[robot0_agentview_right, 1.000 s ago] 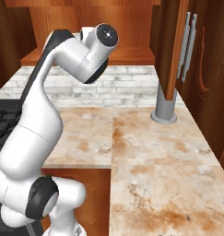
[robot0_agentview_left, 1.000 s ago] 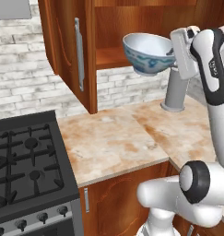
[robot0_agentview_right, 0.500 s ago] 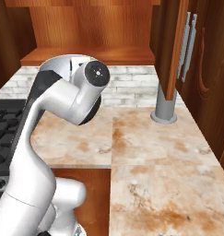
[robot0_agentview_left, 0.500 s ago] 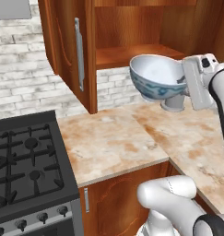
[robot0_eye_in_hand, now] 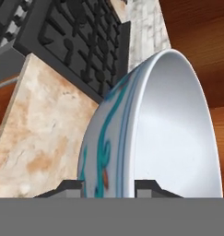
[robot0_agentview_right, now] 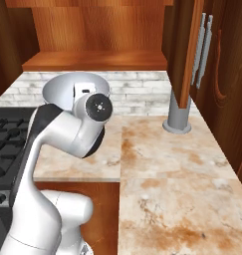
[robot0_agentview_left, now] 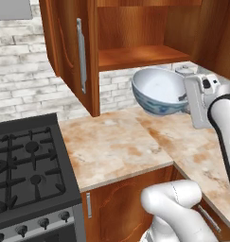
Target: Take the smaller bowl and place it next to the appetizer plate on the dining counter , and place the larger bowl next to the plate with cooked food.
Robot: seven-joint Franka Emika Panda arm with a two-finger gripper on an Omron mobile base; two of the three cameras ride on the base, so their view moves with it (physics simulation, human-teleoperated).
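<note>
Larger bowl (robot0_agentview_left: pixel 160 92), white with a blue-teal pattern, hung tilted above the marbled counter (robot0_agentview_left: pixel 117 143) right of the stove (robot0_agentview_left: pixel 26 170), its rim clamped in the hand (robot0_eye_in_hand: pixel 109 185). Judging by this, delivery to the plate with cooked food remained undone.

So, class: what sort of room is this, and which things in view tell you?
Most likely a home kitchen: a black gas stove, wooden wall cabinets over a marbled stone counter, and a brick backsplash.
</note>
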